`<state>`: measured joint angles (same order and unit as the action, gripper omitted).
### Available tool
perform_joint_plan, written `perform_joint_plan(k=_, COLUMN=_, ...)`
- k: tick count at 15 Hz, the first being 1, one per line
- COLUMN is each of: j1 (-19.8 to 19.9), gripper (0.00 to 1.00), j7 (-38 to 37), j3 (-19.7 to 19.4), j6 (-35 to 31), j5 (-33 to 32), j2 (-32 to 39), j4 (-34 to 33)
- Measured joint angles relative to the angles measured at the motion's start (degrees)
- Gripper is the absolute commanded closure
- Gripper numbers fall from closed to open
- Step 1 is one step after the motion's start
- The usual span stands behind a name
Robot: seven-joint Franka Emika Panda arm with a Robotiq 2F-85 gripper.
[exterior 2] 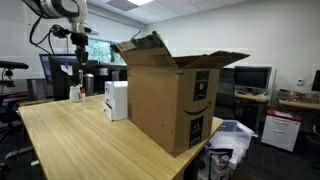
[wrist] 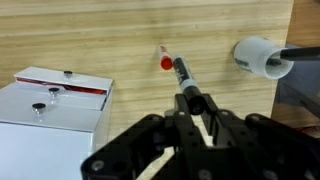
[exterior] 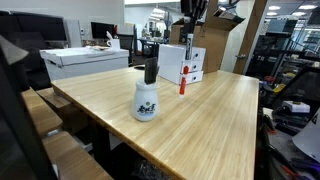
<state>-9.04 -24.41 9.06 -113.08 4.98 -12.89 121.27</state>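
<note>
My gripper (wrist: 192,112) points straight down over the wooden table (exterior: 210,120) and is shut on the black upper end of a marker (wrist: 178,72). The marker hangs upright, its lower end (exterior: 182,84) well above the table top. In an exterior view the gripper (exterior: 187,40) is right in front of a white box (exterior: 196,62). That box lies just left of the marker in the wrist view (wrist: 50,115). A white jar with a black item in it stands apart, nearer the table's front, also in the wrist view (wrist: 255,55).
A large open cardboard box (exterior 2: 170,100) stands on the table beside the white box (exterior 2: 116,100). A printer-like white case (exterior: 85,60), monitors and office chairs surround the table. The table's edge runs along the front (exterior: 150,150).
</note>
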Motion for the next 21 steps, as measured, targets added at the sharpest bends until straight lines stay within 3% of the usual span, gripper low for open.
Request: perform_joint_plan(k=21, j1=0.1, gripper=0.93, j7=0.0, j3=0.4, j6=-2.3, j5=-2.5, j2=0.1, j4=1.1)
